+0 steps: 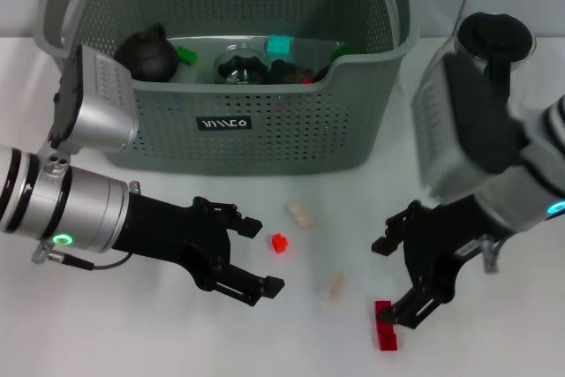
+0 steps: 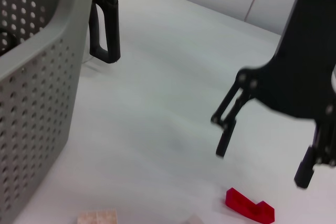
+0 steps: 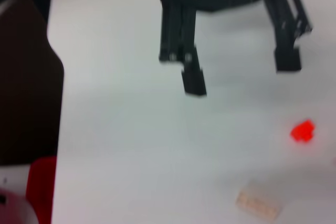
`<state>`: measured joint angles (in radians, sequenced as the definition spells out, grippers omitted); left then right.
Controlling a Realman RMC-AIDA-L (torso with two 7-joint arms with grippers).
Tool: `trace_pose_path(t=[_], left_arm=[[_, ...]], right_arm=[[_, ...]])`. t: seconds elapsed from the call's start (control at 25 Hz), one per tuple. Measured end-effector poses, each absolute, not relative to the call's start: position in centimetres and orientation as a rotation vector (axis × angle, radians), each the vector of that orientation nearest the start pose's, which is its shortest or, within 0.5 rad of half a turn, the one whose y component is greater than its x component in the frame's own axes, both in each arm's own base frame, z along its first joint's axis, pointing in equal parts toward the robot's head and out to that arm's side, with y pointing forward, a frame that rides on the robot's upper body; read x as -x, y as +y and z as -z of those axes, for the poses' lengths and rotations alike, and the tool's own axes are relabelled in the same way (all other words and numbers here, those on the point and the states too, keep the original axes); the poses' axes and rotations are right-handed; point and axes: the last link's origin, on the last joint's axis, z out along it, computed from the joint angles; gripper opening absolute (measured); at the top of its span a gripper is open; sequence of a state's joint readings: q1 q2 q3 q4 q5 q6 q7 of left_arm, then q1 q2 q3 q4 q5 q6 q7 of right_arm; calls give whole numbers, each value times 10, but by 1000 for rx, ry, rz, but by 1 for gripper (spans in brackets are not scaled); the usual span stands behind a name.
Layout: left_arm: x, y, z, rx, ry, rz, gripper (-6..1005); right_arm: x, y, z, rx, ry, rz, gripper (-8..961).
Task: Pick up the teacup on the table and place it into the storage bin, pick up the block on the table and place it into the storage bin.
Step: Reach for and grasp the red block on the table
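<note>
Right gripper (image 1: 394,277) gapes above red block (image 1: 384,325) lying lengthwise.

Head cam high, down; wrist cams low, facing opposite jaws.

The storage bin (image 1: 265,130) is grey-green with rows of little holes and orange tabs; the surface (image 1: 132,333) is white; one small block (image 1: 280,243) is red, another block (image 1: 300,214) is tan.
</note>
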<state>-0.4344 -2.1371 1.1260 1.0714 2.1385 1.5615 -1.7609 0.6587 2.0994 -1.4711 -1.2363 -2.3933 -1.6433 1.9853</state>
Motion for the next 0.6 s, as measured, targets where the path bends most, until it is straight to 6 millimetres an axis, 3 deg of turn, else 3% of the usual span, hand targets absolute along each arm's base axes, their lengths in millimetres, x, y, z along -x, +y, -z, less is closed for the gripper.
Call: trace_pose_path(t=[0.32, 0.6], left_arm=[[228, 309, 25, 2987, -646, 217, 949], [229, 309, 26, 2986, -661, 225, 948]], right_arm=[[-163, 320, 74, 3140, 91, 670, 916], [-166, 316, 83, 3139, 78, 719, 915]])
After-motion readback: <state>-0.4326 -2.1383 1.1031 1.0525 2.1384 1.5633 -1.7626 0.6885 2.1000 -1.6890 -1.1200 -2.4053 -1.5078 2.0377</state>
